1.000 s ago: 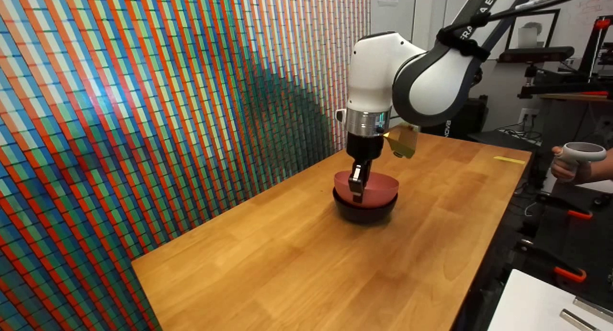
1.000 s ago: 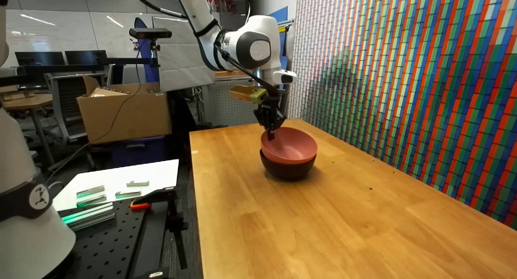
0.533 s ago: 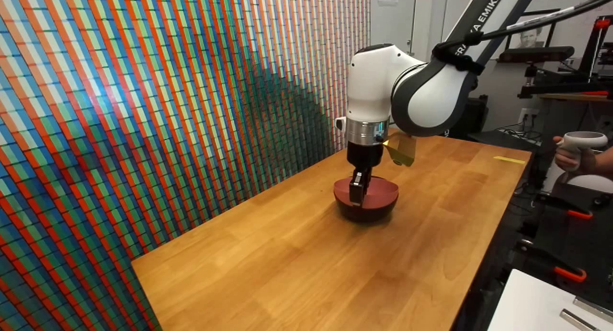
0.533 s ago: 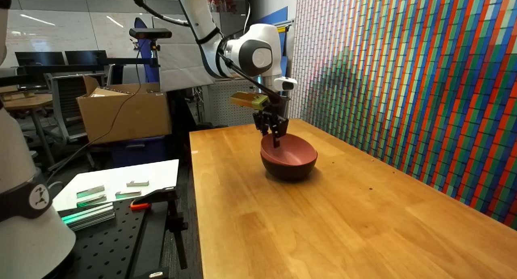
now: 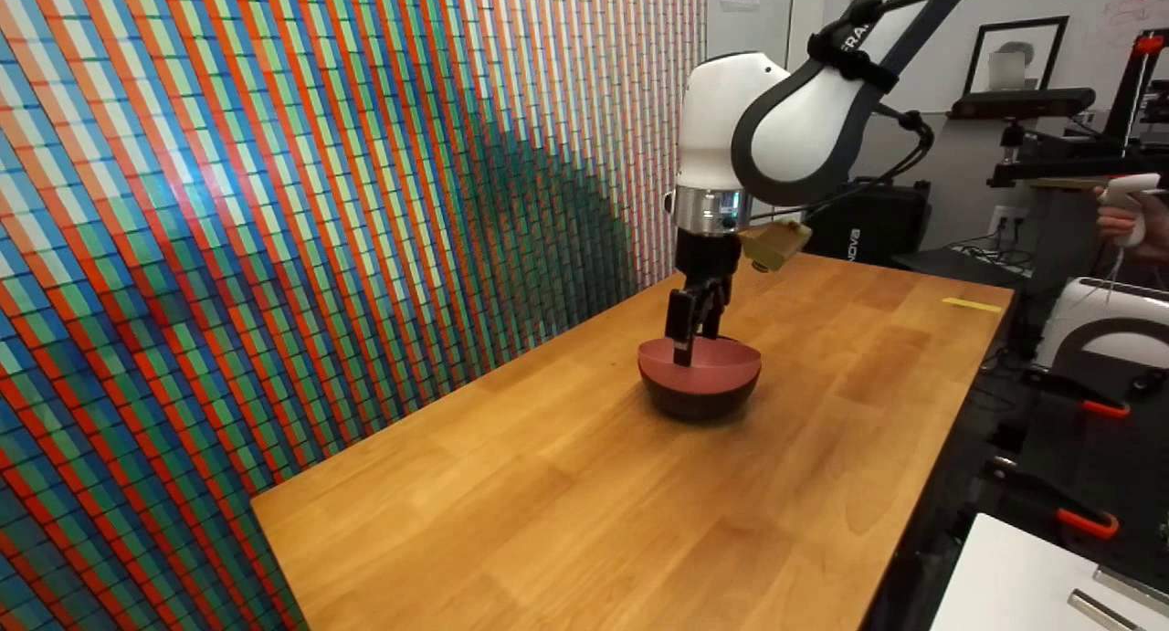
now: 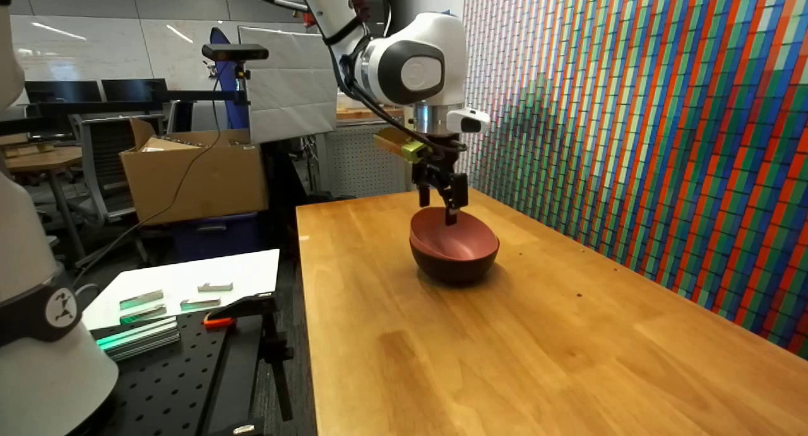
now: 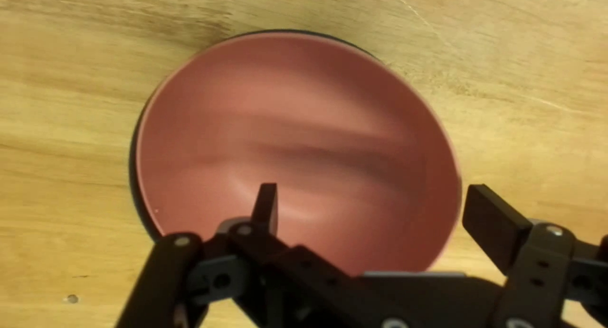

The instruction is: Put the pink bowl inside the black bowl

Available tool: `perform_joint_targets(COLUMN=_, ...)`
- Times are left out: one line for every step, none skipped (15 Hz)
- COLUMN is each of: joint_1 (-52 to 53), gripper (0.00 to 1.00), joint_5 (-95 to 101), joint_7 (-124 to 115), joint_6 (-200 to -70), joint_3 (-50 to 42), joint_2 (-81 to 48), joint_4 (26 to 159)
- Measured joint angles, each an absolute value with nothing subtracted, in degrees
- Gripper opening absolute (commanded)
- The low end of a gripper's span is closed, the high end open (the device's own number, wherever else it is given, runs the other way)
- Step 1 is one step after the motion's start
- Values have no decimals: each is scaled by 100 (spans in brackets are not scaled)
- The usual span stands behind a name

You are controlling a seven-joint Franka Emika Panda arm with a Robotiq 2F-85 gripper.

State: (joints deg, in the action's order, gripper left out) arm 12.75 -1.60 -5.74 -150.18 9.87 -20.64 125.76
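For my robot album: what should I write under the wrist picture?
Pink bowl sitting inside the black bowl, open gripper in the foreground.

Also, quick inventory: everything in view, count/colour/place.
pink bowl: one, pink, tilted inside the black bowl
black bowl: one, black, on the table
table: one, light brown, under the black bowl
yellow strip: one, yellow, on the table
patterned wall: one, multicoloured, alongside the table
white panel: one, white, beside the table
metal pieces: several, silvery, on the white panel
cardboard box: one, brown, background
monitors: two, black, background
smaller background items: not itemised
controller: one, white, in the hand
arm: one, white and black, over the table
end effector: one, black, open above the pink bowl
hand: one, bare, on the controller
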Motion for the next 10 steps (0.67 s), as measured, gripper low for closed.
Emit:
perform_joint_targets(joint_1=1118, gripper=100, joint_5=-391, joint_7=-460, joint_6=-14911, joint_3=1028, joint_2=-1893, joint_4=12611)
perform_joint_targets(joint_1=982, gripper=100, joint_5=-600, joint_7=-342, joint_6=-14780, joint_3=1053, joint_2=-1694, joint_4=12648)
perform_joint_targets(joint_1=871, gripper=100, joint_5=-784, joint_7=-234, joint_6=-14632, joint_3=1060, joint_2=-1472, joint_4=12680)
perform_joint_targets(joint_1=785, gripper=100, joint_5=-934, joint_7=-139, joint_6=-14475, joint_3=1060, joint_2=-1246, joint_4=12705)
perform_joint_targets(joint_1=719, gripper=100, joint_5=-1055, joint_7=-62, joint_6=-14304, joint_3=1058, joint_2=-1021, joint_4=12721)
perform_joint_targets(joint_1=672, gripper=100, joint_5=-1151, joint_7=-2, joint_6=-14111, joint_3=1054, joint_2=-794, joint_4=12729)
perform_joint_targets(joint_1=651, gripper=100, joint_5=-1223, joint_7=39, joint_6=-13900, joint_3=1038, joint_2=-580, joint_4=12733)
perform_joint_targets(joint_1=645, gripper=100, joint_5=-1253, joint_7=55, joint_6=-13641, joint_3=1015, joint_2=-373, joint_4=12733)
perform_joint_targets(joint_1=644, gripper=100, joint_5=-1254, joint_7=56, joint_6=-13366, joint_3=987, joint_2=-171, joint_4=12734)
perform_joint_targets(joint_1=644, gripper=100, joint_5=-1252, joint_7=56, joint_6=-13113, joint_3=957, joint_2=10, joint_4=12736)
